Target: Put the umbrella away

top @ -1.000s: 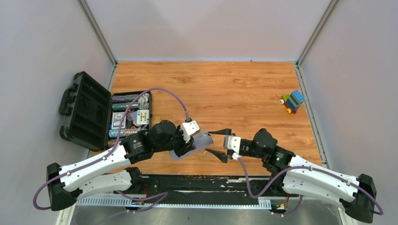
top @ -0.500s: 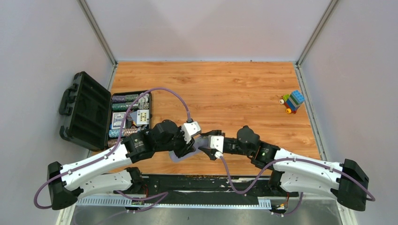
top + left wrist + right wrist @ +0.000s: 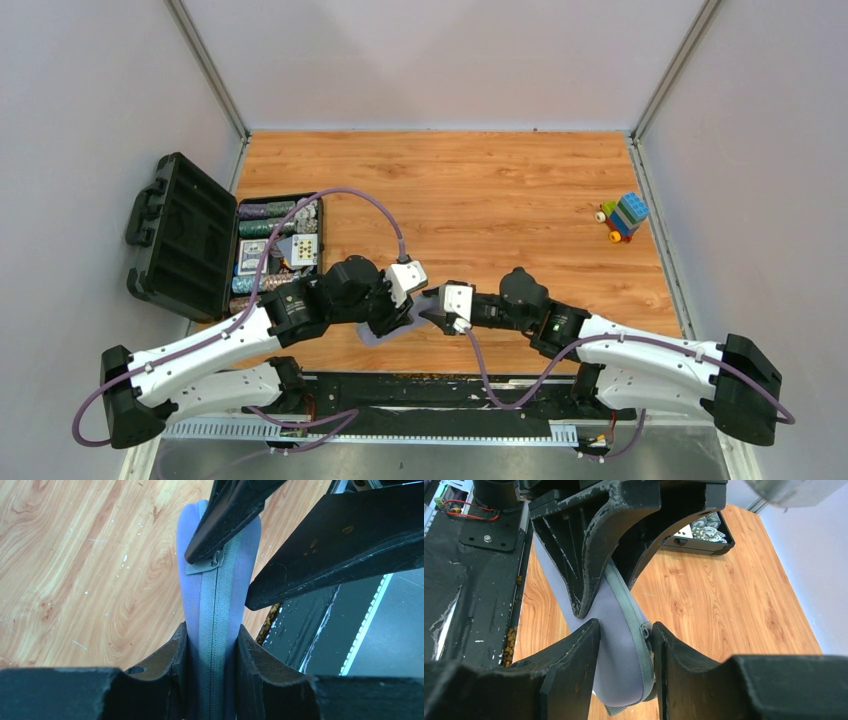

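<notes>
The umbrella is out of view. A smooth lilac-grey oval case [image 3: 217,595] with its grey zipper closed is held above the table's near edge. My left gripper [image 3: 212,630] is shut on one end of it, with a finger pressed on each flat side. My right gripper [image 3: 626,630] clasps the other end of the case [image 3: 616,655]: one finger lies on the case's face, the other against the zipper pull [image 3: 205,566]. In the top view the two grippers meet nose to nose, left gripper [image 3: 400,308] and right gripper [image 3: 437,310], with little of the case [image 3: 372,335] showing.
An open black carry case [image 3: 180,235] with poker chips and cards [image 3: 278,245] stands at the left. A small toy of coloured blocks [image 3: 624,216] sits at the far right. The black mounting rail [image 3: 450,390] runs along the near edge below the grippers.
My right arm has swung left to the lilac-grey case and its jaws have closed in around the case's end. The left gripper kept its hold and barely moved.
</notes>
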Tool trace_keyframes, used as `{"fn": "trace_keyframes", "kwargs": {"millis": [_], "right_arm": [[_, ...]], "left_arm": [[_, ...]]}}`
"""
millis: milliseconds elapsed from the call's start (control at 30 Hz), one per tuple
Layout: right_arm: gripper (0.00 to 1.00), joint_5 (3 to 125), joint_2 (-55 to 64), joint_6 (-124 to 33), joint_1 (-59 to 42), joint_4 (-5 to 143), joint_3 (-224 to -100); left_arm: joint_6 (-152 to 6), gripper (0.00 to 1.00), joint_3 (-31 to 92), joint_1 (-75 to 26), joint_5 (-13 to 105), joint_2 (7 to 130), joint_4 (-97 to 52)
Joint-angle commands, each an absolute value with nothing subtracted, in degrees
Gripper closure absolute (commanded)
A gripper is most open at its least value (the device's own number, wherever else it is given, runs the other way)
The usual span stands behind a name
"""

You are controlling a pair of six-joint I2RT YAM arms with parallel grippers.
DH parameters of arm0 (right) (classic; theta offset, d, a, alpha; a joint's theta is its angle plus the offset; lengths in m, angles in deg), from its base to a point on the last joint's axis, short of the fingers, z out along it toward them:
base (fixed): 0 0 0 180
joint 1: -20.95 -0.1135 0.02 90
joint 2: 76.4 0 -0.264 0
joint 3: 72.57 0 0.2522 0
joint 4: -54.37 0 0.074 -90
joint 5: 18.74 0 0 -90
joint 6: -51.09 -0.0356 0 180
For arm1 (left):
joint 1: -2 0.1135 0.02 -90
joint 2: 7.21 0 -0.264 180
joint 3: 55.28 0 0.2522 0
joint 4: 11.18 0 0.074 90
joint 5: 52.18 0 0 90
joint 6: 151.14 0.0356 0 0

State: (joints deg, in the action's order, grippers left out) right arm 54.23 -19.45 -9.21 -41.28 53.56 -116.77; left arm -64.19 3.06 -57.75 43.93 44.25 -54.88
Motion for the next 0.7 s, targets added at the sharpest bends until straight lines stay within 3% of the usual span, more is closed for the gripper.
{"fn": "trace_keyframes", "kwargs": {"millis": [0, 100, 200, 333, 500, 667], "right_arm": [[0.56, 55.0, -18.1, -14.9, -41.5, 49.6, -120.3], [0.55, 55.5, -17.0, -22.7, -40.4, 53.5, -123.7], [0.43, 52.1, -17.5, -32.9, -37.0, 62.0, -128.4], [0.29, 38.1, -19.7, -38.3, -33.5, 67.4, -129.8], [0.30, 23.8, -21.0, -44.7, -27.4, 66.7, -129.4], [0.31, 29.1, -27.6, -32.4, -25.9, 70.8, -126.3]], "left_arm": [[-62.1, 1.00, 5.1, -58.1, 47.1, 42.5, -49.6], [-57.6, 1.00, 4.2, -58.1, 47.8, 41.5, -50.1], [-49.8, 1.00, 1.4, -58.1, 49.0, 36.9, -48.6], [-40.9, 1.00, 0.2, -58.1, 50.3, 31.9, -49.3], [-28.7, 1.00, 12.6, -58.1, 54.2, 41.9, -70.4], [-27.5, 1.00, 25.6, -57.3, 55.9, 50.0, -82.8]]}}
